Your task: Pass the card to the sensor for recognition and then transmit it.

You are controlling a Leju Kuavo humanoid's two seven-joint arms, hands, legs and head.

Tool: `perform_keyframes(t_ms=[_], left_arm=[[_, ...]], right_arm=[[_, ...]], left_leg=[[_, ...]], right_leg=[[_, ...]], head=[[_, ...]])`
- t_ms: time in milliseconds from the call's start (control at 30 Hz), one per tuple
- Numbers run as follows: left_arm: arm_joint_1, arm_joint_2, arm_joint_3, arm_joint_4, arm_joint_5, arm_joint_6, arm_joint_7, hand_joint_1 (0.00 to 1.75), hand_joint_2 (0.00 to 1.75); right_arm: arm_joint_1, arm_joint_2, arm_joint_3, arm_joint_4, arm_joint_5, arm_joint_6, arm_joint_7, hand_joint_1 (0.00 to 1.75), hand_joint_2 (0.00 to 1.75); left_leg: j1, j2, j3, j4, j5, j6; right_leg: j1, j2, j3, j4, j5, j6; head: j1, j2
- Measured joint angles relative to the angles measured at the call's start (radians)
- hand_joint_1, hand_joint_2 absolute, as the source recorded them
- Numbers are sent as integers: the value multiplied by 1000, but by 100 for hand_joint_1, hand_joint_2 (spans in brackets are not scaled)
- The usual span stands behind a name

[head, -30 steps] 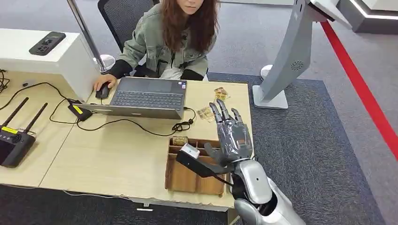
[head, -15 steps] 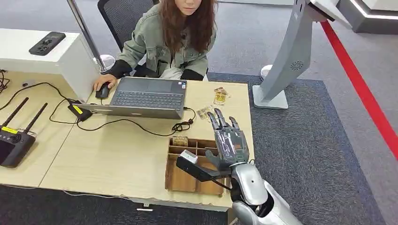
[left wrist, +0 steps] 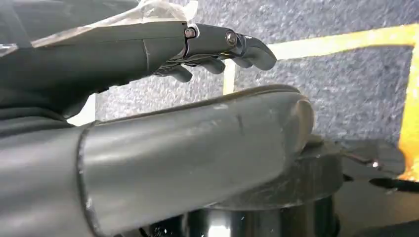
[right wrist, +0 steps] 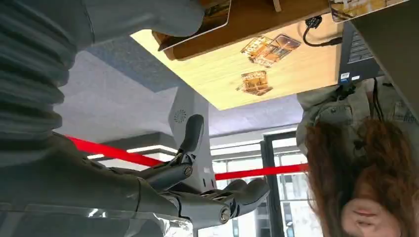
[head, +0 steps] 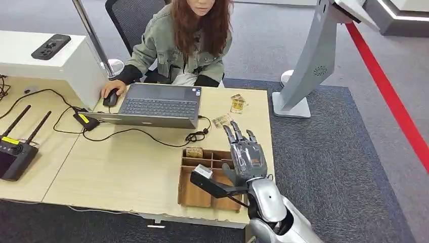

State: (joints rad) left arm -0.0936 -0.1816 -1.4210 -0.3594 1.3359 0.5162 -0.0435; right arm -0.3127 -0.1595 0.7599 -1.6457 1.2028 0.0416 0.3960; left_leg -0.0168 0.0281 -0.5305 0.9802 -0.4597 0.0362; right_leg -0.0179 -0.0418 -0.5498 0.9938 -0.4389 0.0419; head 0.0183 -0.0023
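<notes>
Wooden tray (head: 188,191) at the table's (head: 126,167) near edge lies under the empty, spread-fingered right hand (head: 247,154).

This looks like an office or demo hall set up as a reception desk. A person (head: 184,40) sits in a mesh chair (head: 132,17) at a wooden surface (head: 126,167) with a laptop (head: 157,104), a mouse (head: 110,97) and trailing cables (head: 136,132). Grey carpet (head: 329,162) covers the floor, a red barrier belt is strung above it, and a grey kiosk stand (head: 311,61) rises beside the surface.
</notes>
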Motion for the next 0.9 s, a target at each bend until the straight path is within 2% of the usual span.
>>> perform_keyframes(t_ms=[33,133,333,600,900], left_arm=[[0,0,0,0,-6,0,-2,0,0],[-1,0,0,0,-21,1,-4,0,0],[-2,0,0,-6,-47,12,-10,0,0],[-2,3,0,-27,-69,73,-22,0,0],[-3,6,0,-34,-93,95,-33,0,0]], right_arm=[[0,0,1,3,12,1,0,31,175],[0,1,5,8,42,5,0,58,175],[1,5,11,27,87,7,0,54,175],[2,11,16,47,92,7,0,54,175],[5,14,18,55,88,10,-8,56,175]], left_leg=[[0,0,0,0,0,0],[0,0,0,0,0,0],[0,0,0,0,0,0],[0,0,0,0,0,0],[0,0,0,0,0,0]], right_leg=[[0,0,0,0,0,0],[0,0,0,0,0,0],[0,0,0,0,0,0],[0,0,0,0,0,0],[0,0,0,0,0,0]], head=[[-1,0],[0,0],[0,0],[-1,0],[0,0]])
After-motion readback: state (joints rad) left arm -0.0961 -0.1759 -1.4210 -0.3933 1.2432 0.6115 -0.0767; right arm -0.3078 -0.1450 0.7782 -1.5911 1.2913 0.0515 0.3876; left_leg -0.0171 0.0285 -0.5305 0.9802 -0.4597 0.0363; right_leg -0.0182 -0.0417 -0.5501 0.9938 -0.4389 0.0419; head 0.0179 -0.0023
